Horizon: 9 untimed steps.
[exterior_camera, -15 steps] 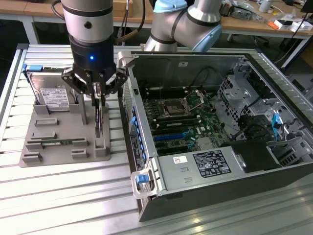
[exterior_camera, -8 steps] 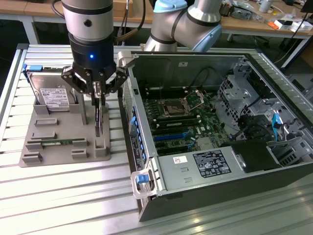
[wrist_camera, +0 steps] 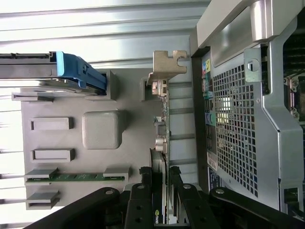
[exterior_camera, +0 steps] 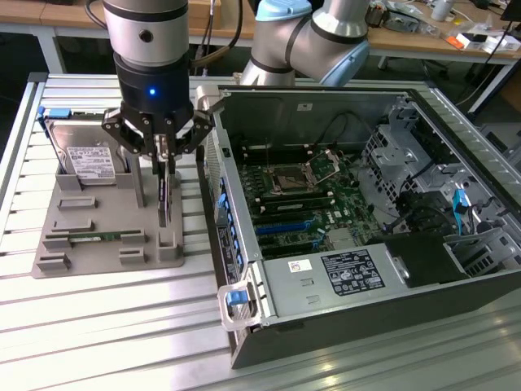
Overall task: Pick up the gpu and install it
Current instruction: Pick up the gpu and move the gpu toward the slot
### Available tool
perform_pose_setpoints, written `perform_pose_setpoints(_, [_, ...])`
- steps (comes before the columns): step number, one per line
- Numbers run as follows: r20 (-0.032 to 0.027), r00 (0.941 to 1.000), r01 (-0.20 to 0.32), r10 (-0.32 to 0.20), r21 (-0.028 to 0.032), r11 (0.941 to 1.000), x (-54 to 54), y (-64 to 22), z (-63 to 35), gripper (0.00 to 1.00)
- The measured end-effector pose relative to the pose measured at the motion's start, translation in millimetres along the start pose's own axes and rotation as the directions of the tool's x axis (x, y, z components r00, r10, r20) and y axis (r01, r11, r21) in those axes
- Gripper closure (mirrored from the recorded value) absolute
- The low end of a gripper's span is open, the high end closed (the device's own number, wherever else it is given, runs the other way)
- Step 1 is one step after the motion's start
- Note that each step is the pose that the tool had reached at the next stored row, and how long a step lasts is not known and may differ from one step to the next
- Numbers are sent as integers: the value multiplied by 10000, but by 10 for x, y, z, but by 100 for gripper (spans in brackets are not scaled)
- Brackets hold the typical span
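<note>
In the exterior view, furthest from the fingers on that view's left, a hard drive (exterior_camera: 81, 159) leans upright at the back of a grey holder tray (exterior_camera: 98, 208). A green memory stick (exterior_camera: 94, 238) stands on its long edge in its slot nearer the tray's front. Both sit well to one side of the gripper (exterior_camera: 165, 167).

The gripper hangs straight down over the tray's edge nearest the computer. Its jaws stand partly closed, one on each face of the graphics card (exterior_camera: 165, 204). The card stands on its long edge, upright, directly beneath the fingertips, with its lower end near the tray's slot block. Whether it is seated there or has lifted clear, I cannot tell.

On the exterior view's right lies the open computer case (exterior_camera: 366, 318), just beside the tray, with the motherboard (exterior_camera: 301, 195) exposed inside. Everything rests on a slatted metal table (exterior_camera: 106, 326).

The wrist view adds the grip itself. The two black fingers (wrist_camera: 143, 200) press against the card (wrist_camera: 164, 119), seen edge-on as a thin strip between them. A small green logo (wrist_camera: 157, 218) shows on it between the fingers. At the card's far end from the fingertips is its silver bracket (wrist_camera: 167, 64), which the exterior view does not make out. To one side of the fingers are the hard drive's blue frame (wrist_camera: 78, 74) and the memory stick (wrist_camera: 76, 177). To the other side is the case's perforated rear panel (wrist_camera: 238, 119).
</note>
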<state>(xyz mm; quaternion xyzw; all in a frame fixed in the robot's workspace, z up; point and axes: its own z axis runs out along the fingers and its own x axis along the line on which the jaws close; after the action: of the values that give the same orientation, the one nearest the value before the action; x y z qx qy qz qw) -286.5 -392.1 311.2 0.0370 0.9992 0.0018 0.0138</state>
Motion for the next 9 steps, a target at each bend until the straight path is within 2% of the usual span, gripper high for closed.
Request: perform_pose_setpoints(9, [0,10000,0,0,0,10000,-1,0,-28,75])
